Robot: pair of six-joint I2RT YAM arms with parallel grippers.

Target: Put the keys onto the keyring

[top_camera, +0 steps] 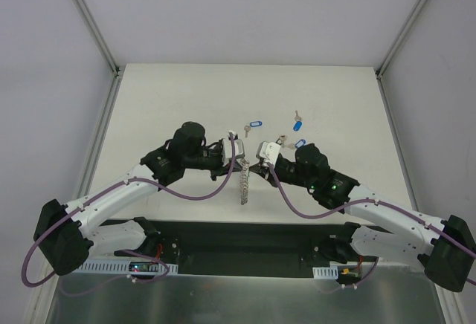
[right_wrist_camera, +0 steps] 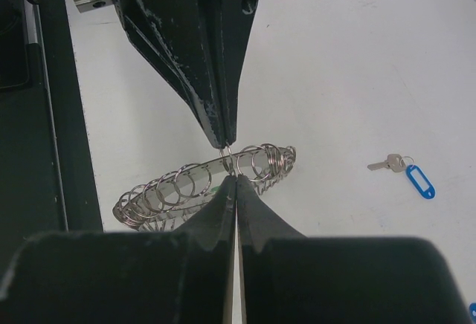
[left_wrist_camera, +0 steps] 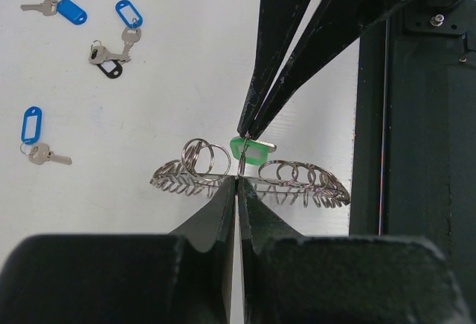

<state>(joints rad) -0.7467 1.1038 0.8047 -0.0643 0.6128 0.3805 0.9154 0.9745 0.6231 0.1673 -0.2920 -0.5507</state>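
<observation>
At left, the left end effector (left_wrist_camera: 236,184) has its fingers pressed together on the rim of the large grey metal keyring with a fringe of small loops (left_wrist_camera: 297,184), gripping the side that faces it. The keyring sits between the two arms, over the middle of the white worktop (top_camera: 186,94). From above it reads edge-on like a chain, its long axis running from the fingertips back toward the arm bases; whether its low end rests on the worktop I cannot tell. Straight across from the left tips and almost touching them, the right end effector (left_wrist_camera: 246,128) is likewise pinched tight. It holds a thin metal piece that seems to belong to the small silver key with the green oval plastic tag (left_wrist_camera: 251,150), which lies right against the rim. The coming move likely turns on that tiny gap — the green-tagged key is at the ring, on the right arm's side. Further right and beyond, well apart, loose blue-tagged silver keys (top_camera: 297,124) lie on the worktop — nearer the right arm
</observation>
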